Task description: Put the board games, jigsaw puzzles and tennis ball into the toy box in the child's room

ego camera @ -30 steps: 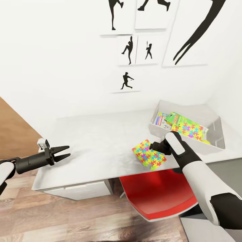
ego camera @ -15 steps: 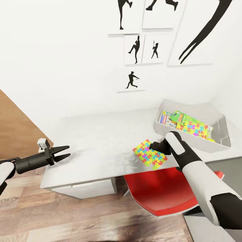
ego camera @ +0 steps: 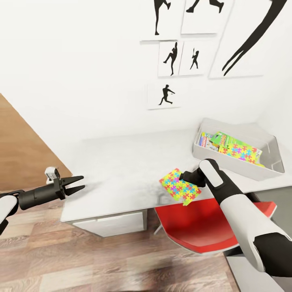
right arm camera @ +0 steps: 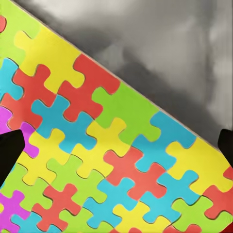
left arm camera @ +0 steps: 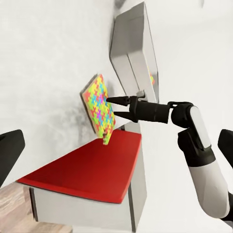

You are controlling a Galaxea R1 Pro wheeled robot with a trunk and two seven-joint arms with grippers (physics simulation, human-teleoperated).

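Jigsaw puzzle box (ego camera: 179, 186), patterned in bright interlocking pieces, sits held by the right gripper (ego camera: 183, 177) above the table's (ego camera: 121, 170) front edge, partly overhanging the red chair (ego camera: 198, 223). Its broad face tilts toward the head camera, its long axis running diagonally from the table's middle down toward the front edge. In the left wrist view the box (left arm camera: 99, 109) stands nearly on edge, the right gripper's fingers (left arm camera: 121, 102) apart, their tips against its broad face. The right arm reaches forward from the lower right, forearm angled up to the table. The left gripper (ego camera: 77, 184) hovers at the table's left front corner, its fingers spread apart and holding nothing. The grey toy box (ego camera: 239, 152) rests at the table's right end, holding a second jigsaw puzzle (ego camera: 241, 152) and board games (ego camera: 211, 140).
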